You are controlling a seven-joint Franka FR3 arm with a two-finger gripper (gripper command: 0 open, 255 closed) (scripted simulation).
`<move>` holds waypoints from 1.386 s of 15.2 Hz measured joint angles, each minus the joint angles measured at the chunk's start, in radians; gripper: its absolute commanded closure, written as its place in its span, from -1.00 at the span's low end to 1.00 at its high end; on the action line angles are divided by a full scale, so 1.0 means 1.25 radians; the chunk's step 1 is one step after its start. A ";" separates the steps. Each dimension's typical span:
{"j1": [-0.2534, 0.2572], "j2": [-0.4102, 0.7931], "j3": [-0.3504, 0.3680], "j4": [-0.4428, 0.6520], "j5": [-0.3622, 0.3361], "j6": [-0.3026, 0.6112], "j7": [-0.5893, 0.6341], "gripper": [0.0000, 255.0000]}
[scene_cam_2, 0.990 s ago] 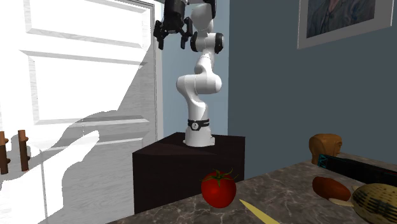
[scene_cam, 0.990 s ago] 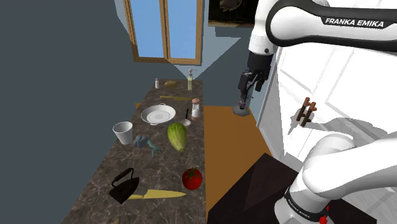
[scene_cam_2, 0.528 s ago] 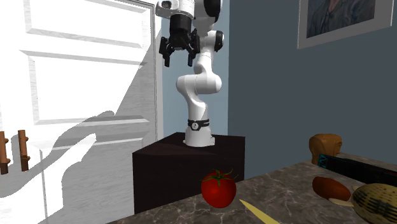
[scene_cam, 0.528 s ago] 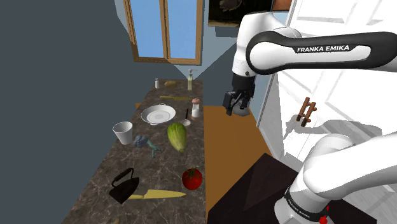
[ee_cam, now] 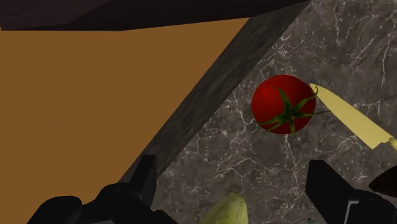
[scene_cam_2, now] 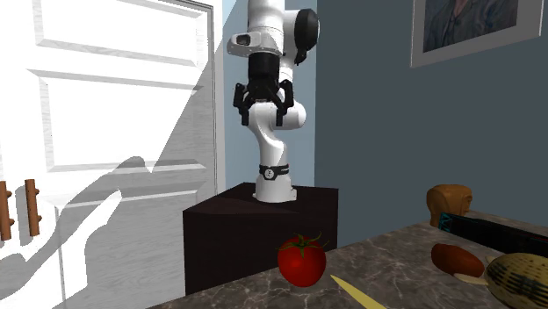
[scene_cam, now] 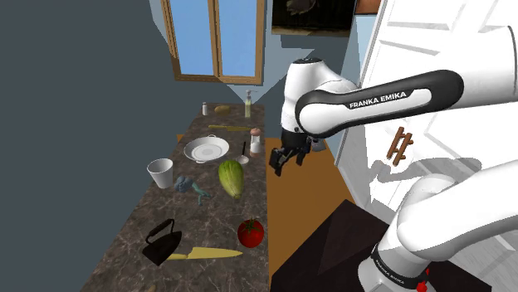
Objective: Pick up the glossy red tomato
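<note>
None of the pick was done, as far as could be judged. The arm (scene_cam: 373, 99) reached out over the counter's edge with the claw (scene_cam: 280, 163) hanging high in the air and pointing downward. The counter (scene_cam: 149, 207) lay well below the claw, its edge running under one finger, so that the brown floor (ee_cam: 95, 95) lay beneath that side and the marbled top beneath the other. The claw stood wide open, its fingers well apart and clasping nothing. A green-yellow head of lettuce or cabbage lay on the counter almost straight beneath the claw, between the fingers as the wrist camera saw them but far under them. A yellow knife (ee_cam: 350, 118) lay farther ahead of the claw, its tip just beside the tomato (ee_cam: 283, 104); whether the two touched could not be told. The tomato sat stalk-up near the counter's edge, untouched, ahead of the claw and well below it, off toward one finger rather than centred. Everything that mattered seemed left to do: bringing the claw over the tomato, lowering around it, closing and lifting.
</note>
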 measured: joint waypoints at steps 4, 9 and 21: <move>0.005 0.097 0.034 -0.022 0.017 0.118 0.043 -1.00; 0.006 0.250 0.084 -0.011 0.018 0.261 0.112 -1.00; 0.010 0.576 0.128 0.069 -0.118 0.500 0.305 -1.00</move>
